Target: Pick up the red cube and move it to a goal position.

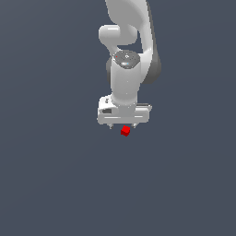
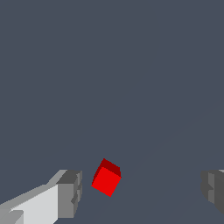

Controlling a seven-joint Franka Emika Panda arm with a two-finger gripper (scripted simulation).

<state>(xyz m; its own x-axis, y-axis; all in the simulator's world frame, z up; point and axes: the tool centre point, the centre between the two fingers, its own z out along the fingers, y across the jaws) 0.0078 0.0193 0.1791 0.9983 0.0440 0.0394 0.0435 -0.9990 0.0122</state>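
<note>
**One arm, one claw, one cube**

The counter [image 1: 50,184] is the largest thing in view — a single flat, dull slate-grey surface with no pattern or seams, filling both views.

Above it stands one arm [image 1: 126,50], white and smooth, built of rounded, glossy-looking segments with a darker grey band along the side toward the exterior view's right and a round grey cap on the joint facing the camera. It reaches straight down and ends in a wide, boxy white block.

From that block hangs one claw [image 1: 122,126]. In the exterior view only two short tips show under the block. In the wrist view the claw [image 2: 142,187] is spread wide: two fingers [image 2: 70,194] are counted, each with a squared, ridged grey pad, one on a white angular body, the other barely entering the picture at the opposite edge. Nothing is gripped between them.

Smallest is the one cube [image 2: 106,180] — bright red, matte, sharp-edged, turned askew to the fingers. It lies within the gap, close beside one pad without touching it and well apart from the other. In the exterior view the cube [image 1: 125,131] sits just under the claw.
</note>
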